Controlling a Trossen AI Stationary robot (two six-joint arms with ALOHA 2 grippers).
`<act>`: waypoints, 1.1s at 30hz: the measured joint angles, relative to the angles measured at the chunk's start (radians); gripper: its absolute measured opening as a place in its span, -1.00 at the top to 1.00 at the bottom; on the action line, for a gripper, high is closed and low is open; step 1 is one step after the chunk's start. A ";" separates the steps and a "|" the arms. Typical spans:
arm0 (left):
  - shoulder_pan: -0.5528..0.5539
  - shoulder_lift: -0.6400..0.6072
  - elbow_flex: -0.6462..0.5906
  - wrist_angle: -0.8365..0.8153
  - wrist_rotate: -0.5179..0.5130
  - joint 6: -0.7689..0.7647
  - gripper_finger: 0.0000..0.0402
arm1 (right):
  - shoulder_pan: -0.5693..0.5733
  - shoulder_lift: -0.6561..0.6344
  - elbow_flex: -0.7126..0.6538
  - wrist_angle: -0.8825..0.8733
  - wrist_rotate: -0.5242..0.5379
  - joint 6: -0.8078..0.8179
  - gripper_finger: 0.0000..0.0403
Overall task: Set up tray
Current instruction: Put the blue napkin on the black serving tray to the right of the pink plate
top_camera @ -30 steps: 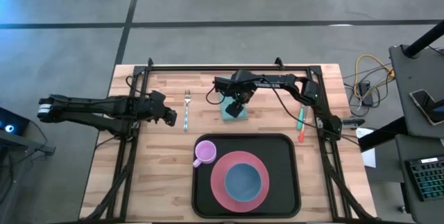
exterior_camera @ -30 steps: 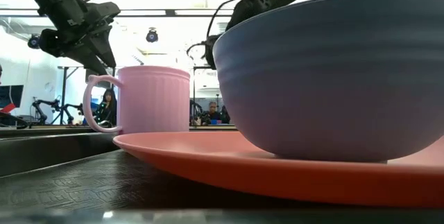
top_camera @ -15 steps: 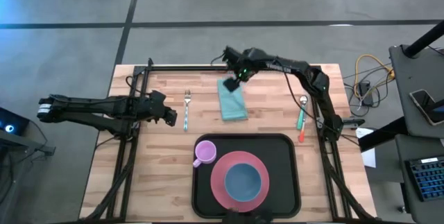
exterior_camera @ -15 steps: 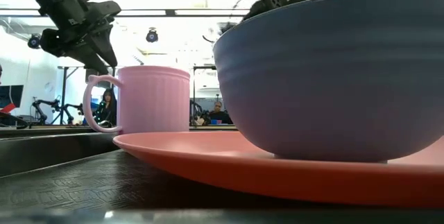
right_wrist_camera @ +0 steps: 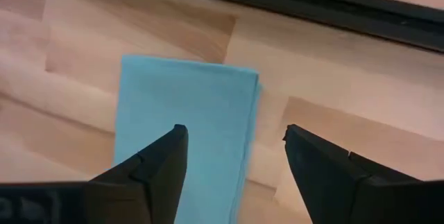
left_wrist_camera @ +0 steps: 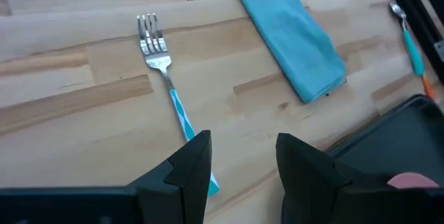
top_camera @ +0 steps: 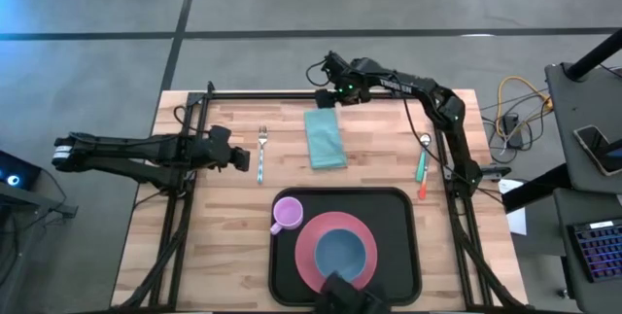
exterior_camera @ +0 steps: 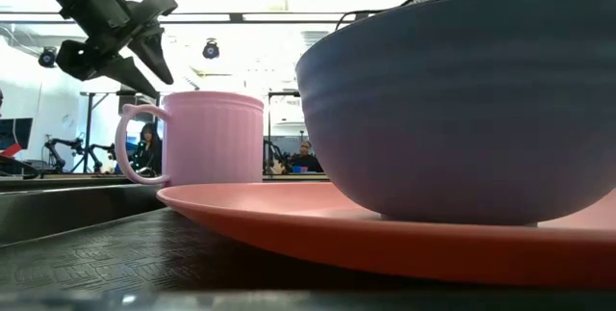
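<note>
My right claw (top_camera: 328, 68) hangs open over the far end of the blue cloth (top_camera: 326, 138). My left claw (top_camera: 245, 158), open too, hovers beside the fork (top_camera: 261, 151). The tray (top_camera: 402, 219) sits at the counter's (top_camera: 224, 226) near edge.

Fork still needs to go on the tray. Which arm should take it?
Left, probably. The left gripper is open right beside the fork; the right gripper is open at the napkin's far end.
</note>
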 joint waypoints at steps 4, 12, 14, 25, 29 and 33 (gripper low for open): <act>0.000 0.000 0.000 0.000 -0.008 -0.025 0.29 | 0.039 0.000 0.006 -0.057 -0.099 -0.027 -0.06; 0.000 0.000 0.000 0.006 0.002 -0.060 0.29 | 0.166 -0.007 0.085 -0.209 -0.120 -0.437 -0.04; 0.000 0.000 -0.002 0.038 0.018 -0.048 0.29 | 0.191 -0.007 0.104 -0.274 -0.108 -0.495 -0.04; 0.248 0.156 -0.028 0.509 0.323 0.451 0.29 | 0.284 -0.182 0.084 -0.419 -0.044 -0.483 -0.04; 0.415 0.342 0.014 0.555 0.467 0.407 0.29 | 0.287 -0.308 0.013 -0.426 0.009 -0.369 -0.04; 0.482 0.567 0.125 0.546 0.481 0.406 0.29 | 0.301 -0.439 -0.079 -0.425 0.115 -0.259 -0.04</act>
